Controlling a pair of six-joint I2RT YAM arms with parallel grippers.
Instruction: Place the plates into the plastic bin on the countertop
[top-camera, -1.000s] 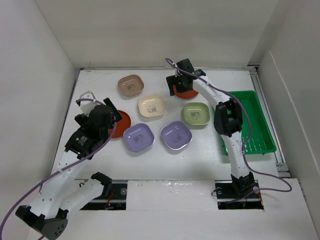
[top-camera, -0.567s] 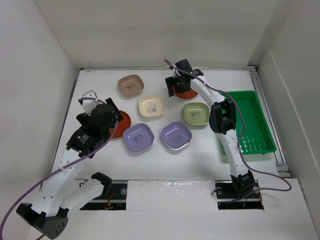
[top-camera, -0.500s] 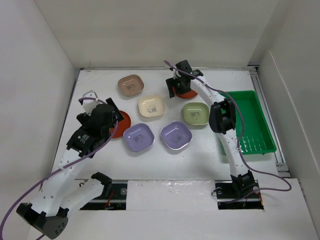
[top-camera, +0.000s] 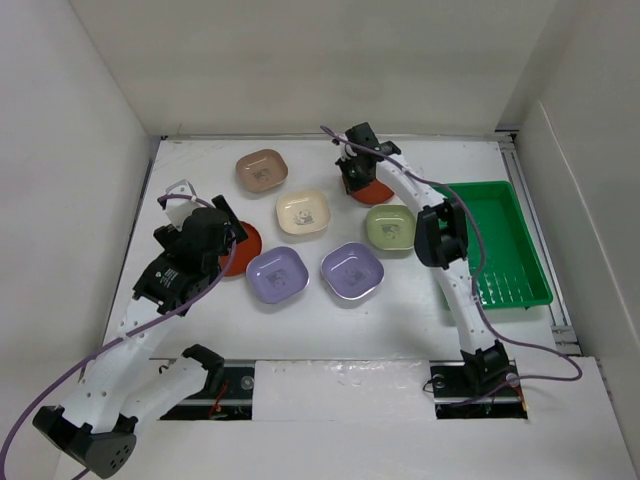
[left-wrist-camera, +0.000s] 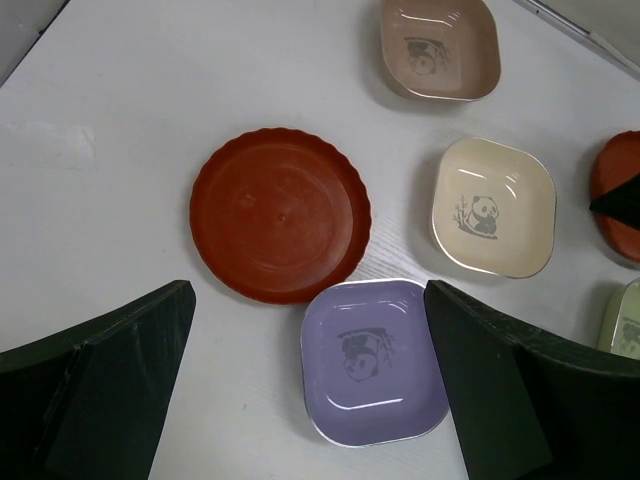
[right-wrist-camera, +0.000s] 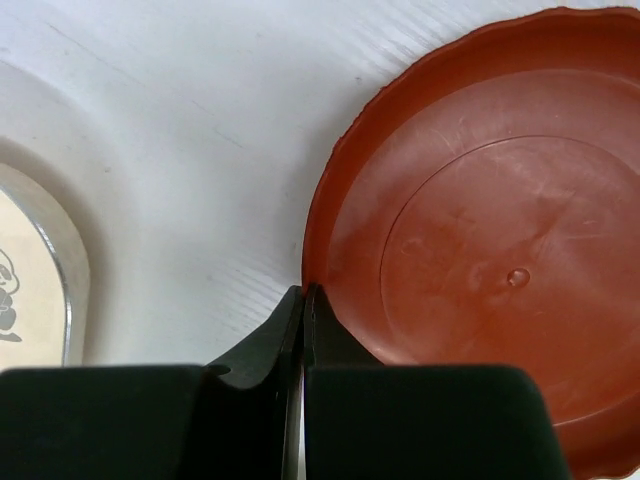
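Seven plates lie on the white countertop (top-camera: 200, 330): tan-brown (top-camera: 262, 170), cream (top-camera: 302, 212), sage green (top-camera: 391, 226), two lavender (top-camera: 276, 273) (top-camera: 352, 269), and two round red-orange. My right gripper (right-wrist-camera: 305, 292) is shut on the left rim of the far red-orange plate (right-wrist-camera: 480, 250), one finger inside the rim and one outside; from above, the right gripper (top-camera: 350, 177) sits at that plate's (top-camera: 377, 191) left side. My left gripper (left-wrist-camera: 305, 300) hangs open above the near red-orange plate (left-wrist-camera: 280, 213) and a lavender plate (left-wrist-camera: 372, 360), holding nothing. The green plastic bin (top-camera: 505, 245) holds no plates.
White walls close in the counter on the left, back and right. The bin lies against the right edge, beside the right arm's elbow (top-camera: 438, 235). The cream plate's edge (right-wrist-camera: 40, 250) is just left of the right gripper.
The right gripper has gone from open to shut on the far red-orange plate's rim and moved down and slightly left. The left arm has barely moved and stays open.
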